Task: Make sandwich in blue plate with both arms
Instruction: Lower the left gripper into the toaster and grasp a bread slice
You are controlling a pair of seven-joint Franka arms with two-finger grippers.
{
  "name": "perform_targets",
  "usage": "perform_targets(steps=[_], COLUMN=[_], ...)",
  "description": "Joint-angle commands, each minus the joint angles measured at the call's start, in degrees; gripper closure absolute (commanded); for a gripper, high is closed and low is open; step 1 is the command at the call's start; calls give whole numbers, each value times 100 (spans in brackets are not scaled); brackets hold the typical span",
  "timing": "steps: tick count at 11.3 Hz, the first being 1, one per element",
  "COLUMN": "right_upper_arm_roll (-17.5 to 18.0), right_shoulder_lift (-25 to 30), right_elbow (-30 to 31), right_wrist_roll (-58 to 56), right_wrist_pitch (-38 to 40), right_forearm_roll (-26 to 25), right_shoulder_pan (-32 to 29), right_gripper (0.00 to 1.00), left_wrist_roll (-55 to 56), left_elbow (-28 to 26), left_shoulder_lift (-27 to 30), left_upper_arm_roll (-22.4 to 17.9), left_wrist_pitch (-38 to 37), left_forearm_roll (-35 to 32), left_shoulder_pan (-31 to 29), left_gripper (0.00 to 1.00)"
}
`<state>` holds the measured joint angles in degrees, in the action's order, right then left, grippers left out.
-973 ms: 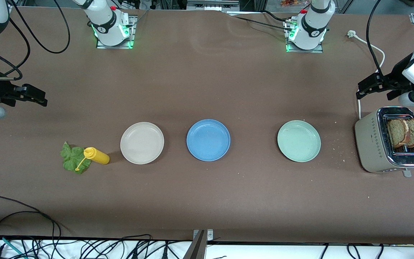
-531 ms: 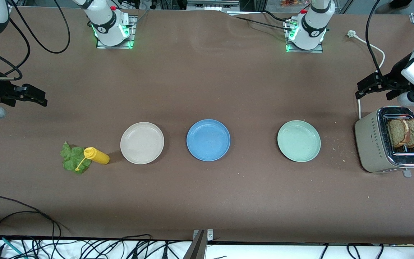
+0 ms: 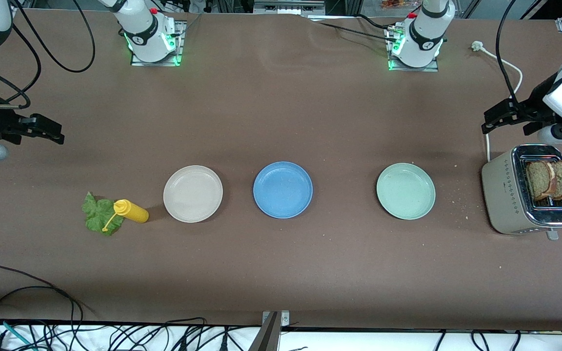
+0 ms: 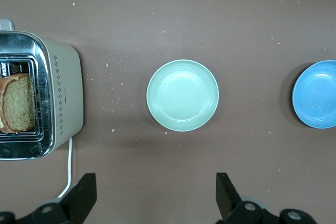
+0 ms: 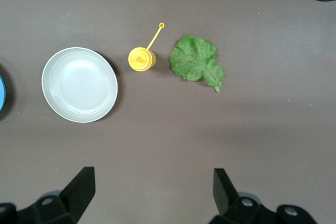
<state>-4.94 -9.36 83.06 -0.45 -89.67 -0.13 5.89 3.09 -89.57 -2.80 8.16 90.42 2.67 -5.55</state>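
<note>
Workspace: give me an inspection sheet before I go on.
Surface: brown table, crumbs near the toaster.
Job's things: blue plate holds nothing; two bread slices stand in the toaster; lettuce leaf lies flat toward the right arm's end.
Clutter: yellow squeeze bottle beside the leaf; cream plate and mint plate, both bare.
Grippers: left hand open, up over the table beside the toaster; right hand open, up over its own end; neither holds anything.
Cables: toaster cord on the table, unplugged.
Surroundings: loose cables at the table's near edge.
</note>
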Motion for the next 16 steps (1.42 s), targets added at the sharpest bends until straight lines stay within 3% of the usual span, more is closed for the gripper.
perform_targets(steps=[1,3,8,12,16], right_upper_arm_roll=[10,10,10,2,2], right_shoulder_lift=[66,66,66,66,66], right_elbow=[-9,-9,-9,-9,-9], right_wrist_roll=[63,63,63,54,54], right_wrist_pitch=[55,55,55,55,46], right_forearm_roll=[75,75,75,75,66], right_shoulder_pan=[-1,-1,-1,-1,-1], right_gripper=[0,0,0,0,0], left_wrist_roll=[-80,-98,-386,-1667,-1970], left_elbow=[97,97,316,352,309], left_shoulder_lift=[-185,-212,-922,-1512,-2014], left_upper_arm_roll=[1,-25,-60,-61,-60], left_wrist_pitch=[-121,-244,-61,825,1091], left_forearm_roll=[-91,-222,-1075,-1102,-1111], left_shoulder_pan=[-25,-174,-596,-1272,-1686], left_gripper=[0,0,0,0,0])
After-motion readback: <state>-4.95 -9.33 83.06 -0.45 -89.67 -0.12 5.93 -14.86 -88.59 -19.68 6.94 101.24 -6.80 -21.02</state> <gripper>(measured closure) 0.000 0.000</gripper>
